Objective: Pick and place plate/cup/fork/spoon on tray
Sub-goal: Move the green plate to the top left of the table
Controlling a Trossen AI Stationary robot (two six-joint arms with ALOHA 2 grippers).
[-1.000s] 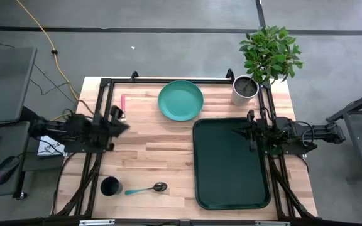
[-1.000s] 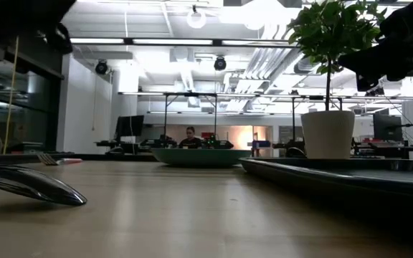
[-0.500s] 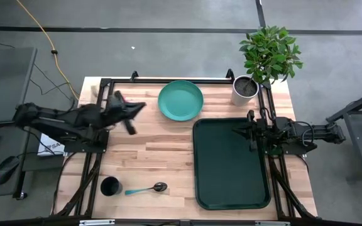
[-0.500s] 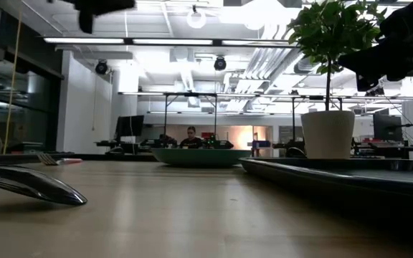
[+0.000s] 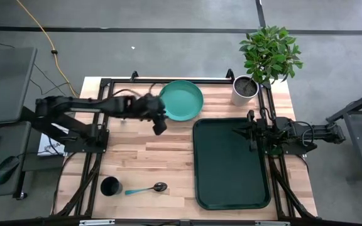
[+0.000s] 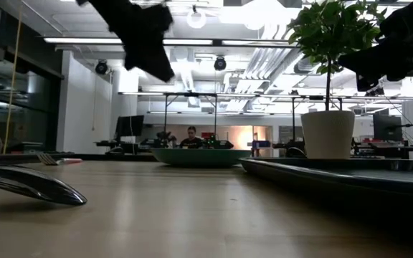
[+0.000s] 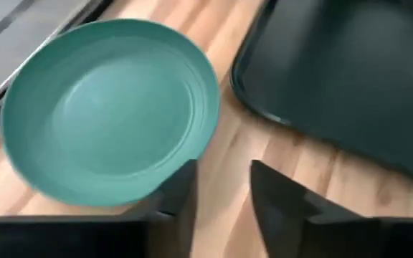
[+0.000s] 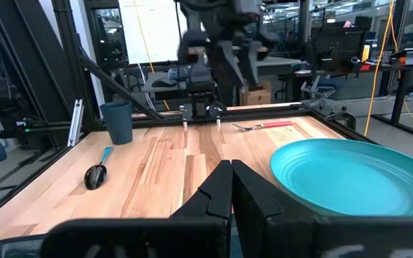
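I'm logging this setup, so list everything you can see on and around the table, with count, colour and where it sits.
plate: one, teal-green, far middle of the table, empty.
tray: one, dark green, right half of the table, nothing on it.
cup: one, black, near left corner.
spoon: one, light teal handle, dark bowl, just right of the cup.
fork: one, pink handle, far left of the table, partly hidden by the left arm from above.
plant pot: one, white, green plant, far right corner.
person: one, far off in the room.
left gripper: dark, fingers open, above the plate's near left edge.
right gripper: dark, fingers shut, over the tray's far right edge.
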